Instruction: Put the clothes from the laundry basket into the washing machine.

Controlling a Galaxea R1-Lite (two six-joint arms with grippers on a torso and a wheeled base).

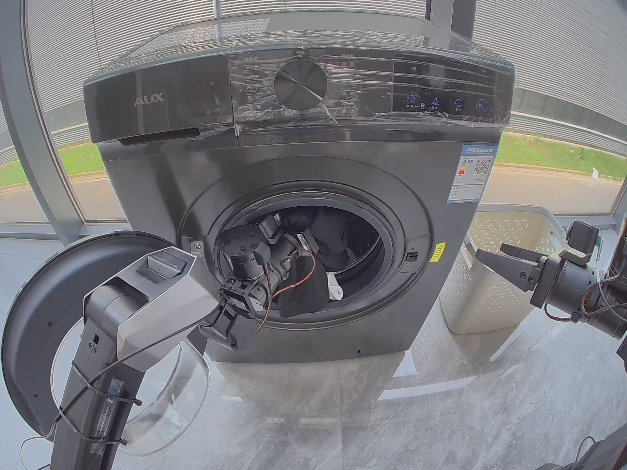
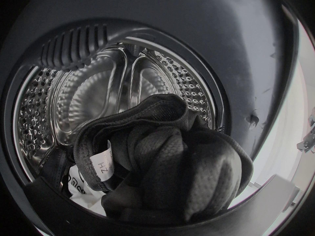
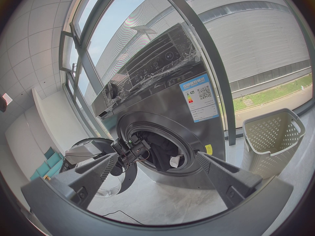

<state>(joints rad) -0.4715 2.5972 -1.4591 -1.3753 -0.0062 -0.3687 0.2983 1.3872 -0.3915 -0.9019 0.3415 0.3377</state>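
A dark mesh garment (image 2: pixel 183 167) is bunched right up against the left wrist camera, with a white label (image 2: pixel 103 163) sewn at its edge; it lies in the mouth of the washing machine (image 1: pixel 163 177), partly inside the steel drum (image 2: pixel 85 99) and partly over the grey door seal; from the head view its lower fold hangs over the front lip of the round opening, and a small white piece of cloth (image 1: pixel 334 288) shows just beside it; the left gripper (image 1: pixel 290 243) is pushed in through that opening, its wrist and orange cable just outside the rim, its tip buried in the dark cloth, so whether it grips the garment or stands spread I cannot tell; the machine's door (image 1: pixel 39 308) is swung fully open to the left, its glass bowl facing outward; the right gripper (image 1: pixel 493 256) hangs well apart from the machine on the right, level with the upper part of the laundry basket (image 1: pixel 470 295), its claw spread wide and holding nothing; the right wrist view shows the two dark fingers (image 3: pixel 95 174) far apart; the basket, white and perforated, stands upright on the pale tiled floor (image 1: pixel 392 412) just beside the machine's right front corner; what lies inside it cannot be seen; a glass wall (image 1: pixel 568 47) runs behind the machine.
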